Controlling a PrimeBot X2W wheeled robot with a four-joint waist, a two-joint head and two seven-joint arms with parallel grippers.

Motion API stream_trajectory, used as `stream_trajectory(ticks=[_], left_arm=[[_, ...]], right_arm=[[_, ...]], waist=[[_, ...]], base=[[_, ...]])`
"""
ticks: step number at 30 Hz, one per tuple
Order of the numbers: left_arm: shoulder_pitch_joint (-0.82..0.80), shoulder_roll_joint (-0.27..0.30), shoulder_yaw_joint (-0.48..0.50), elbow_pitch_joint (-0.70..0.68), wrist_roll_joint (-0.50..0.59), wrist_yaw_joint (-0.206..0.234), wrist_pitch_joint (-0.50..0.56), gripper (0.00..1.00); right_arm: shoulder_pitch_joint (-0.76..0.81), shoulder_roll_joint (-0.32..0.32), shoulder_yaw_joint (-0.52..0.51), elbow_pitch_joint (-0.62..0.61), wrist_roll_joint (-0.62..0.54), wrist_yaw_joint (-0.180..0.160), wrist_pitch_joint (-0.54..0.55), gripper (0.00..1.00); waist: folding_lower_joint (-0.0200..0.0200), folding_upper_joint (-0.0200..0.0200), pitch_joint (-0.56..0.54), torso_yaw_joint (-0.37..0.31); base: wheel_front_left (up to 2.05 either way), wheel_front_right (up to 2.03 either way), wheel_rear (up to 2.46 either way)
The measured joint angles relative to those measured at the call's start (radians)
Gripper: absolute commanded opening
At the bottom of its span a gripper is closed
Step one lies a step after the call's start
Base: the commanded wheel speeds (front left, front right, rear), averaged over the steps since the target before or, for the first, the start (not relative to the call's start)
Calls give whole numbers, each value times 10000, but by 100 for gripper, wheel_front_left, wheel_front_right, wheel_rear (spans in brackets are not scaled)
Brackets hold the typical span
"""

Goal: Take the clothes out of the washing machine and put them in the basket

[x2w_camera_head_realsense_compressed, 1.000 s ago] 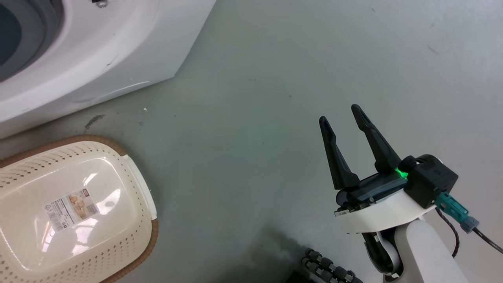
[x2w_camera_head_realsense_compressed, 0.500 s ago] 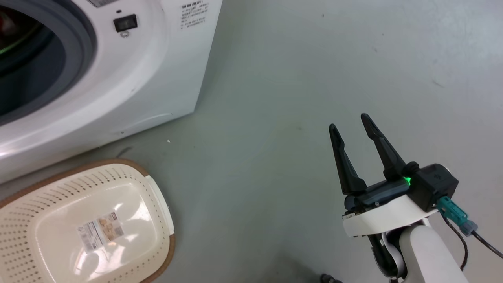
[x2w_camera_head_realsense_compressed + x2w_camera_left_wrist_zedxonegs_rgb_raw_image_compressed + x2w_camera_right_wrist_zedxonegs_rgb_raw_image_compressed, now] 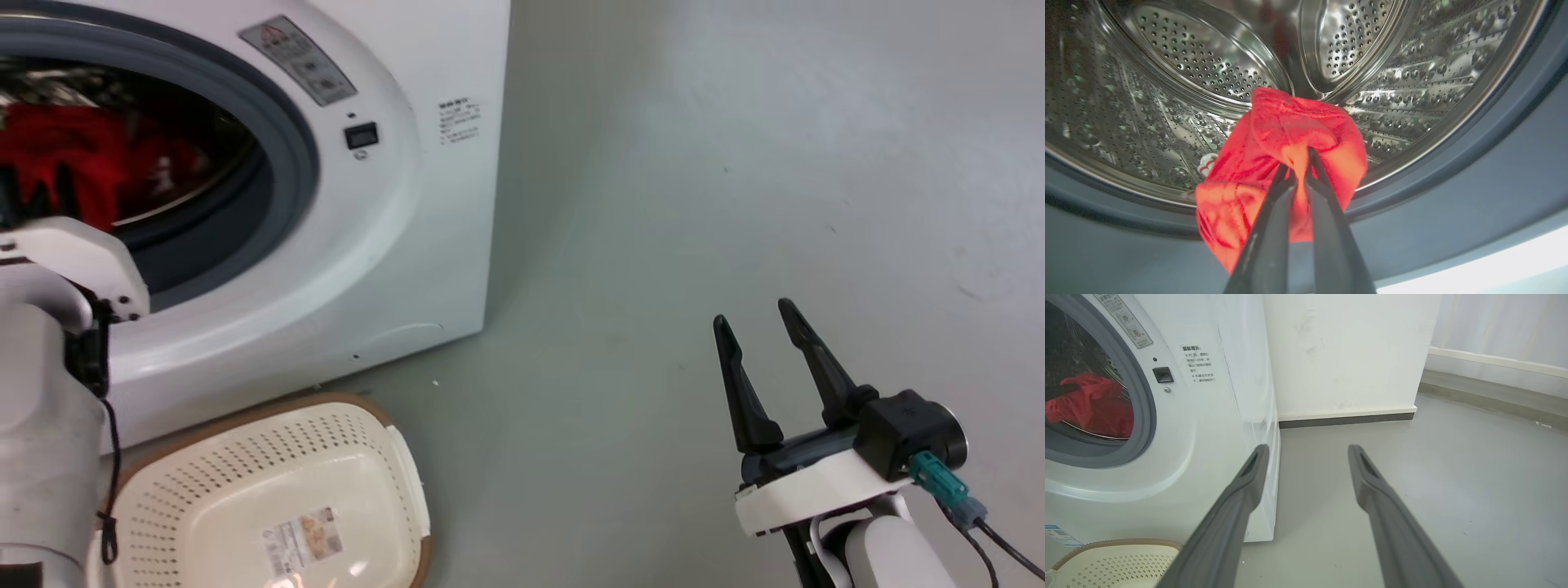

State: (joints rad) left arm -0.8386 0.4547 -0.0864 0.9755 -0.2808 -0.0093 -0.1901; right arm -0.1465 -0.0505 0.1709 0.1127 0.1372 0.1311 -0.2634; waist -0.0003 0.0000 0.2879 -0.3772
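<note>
The white washing machine [image 3: 408, 245] stands at the left, its porthole uncovered, also seen in the right wrist view [image 3: 1216, 428]. Red clothes [image 3: 90, 159] show inside the steel drum [image 3: 1208, 61]. In the left wrist view my left gripper [image 3: 1300, 161] is shut on a bunch of red clothes [image 3: 1290, 122], held up at the drum mouth with one end drooping over the grey seal. The cream basket [image 3: 245, 449] sits on the floor below the porthole, bottom label showing; its rim shows low in the right wrist view [image 3: 1114, 543]. My right gripper [image 3: 753, 314] hangs open over bare floor, holding nothing [image 3: 1308, 448].
My pale left forearm [image 3: 41, 408] rises at the lower left in front of the machine. Grey floor [image 3: 669, 188] stretches to the right of the machine. A white wall with a dark baseboard [image 3: 1347, 416] stands behind it.
The head camera has tilted up, so the machine and basket slid down and right in the picture. The porthole with red clothes and my left forearm came into view. The right gripper stays open.
</note>
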Motion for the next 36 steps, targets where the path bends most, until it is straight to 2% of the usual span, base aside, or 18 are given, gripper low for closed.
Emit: stream_trajectory(ticks=[6,11,22,28,36], left_arm=[[72,-625,-96,305,-113,-226,-583,0],[263,-1085,-121,-109,-132,-257,-700,0],[2259,-1902,-52,-3338,56,-155,-721,0],[3725,-2105,-234,-4993,151,142,-646,0],[6321,-2190,-541,-7935,240,694,314,0]], right_arm=[[335,2,-320,121,-316,0,33,100],[571,0,-548,21,-500,0,194,100],[1273,0,-769,-508,-652,0,734,100],[1572,0,-817,-769,-723,0,955,100],[1920,-2,-740,-1045,-769,0,1166,100]], waist=[[0,0,-894,633],[0,0,-1518,1163],[0,0,-2577,1872],[1,0,-2904,2078],[2,0,-3035,2267]], base=[[0,0,0],[0,0,0],[0,0,0],[0,0,0],[0,0,0]])
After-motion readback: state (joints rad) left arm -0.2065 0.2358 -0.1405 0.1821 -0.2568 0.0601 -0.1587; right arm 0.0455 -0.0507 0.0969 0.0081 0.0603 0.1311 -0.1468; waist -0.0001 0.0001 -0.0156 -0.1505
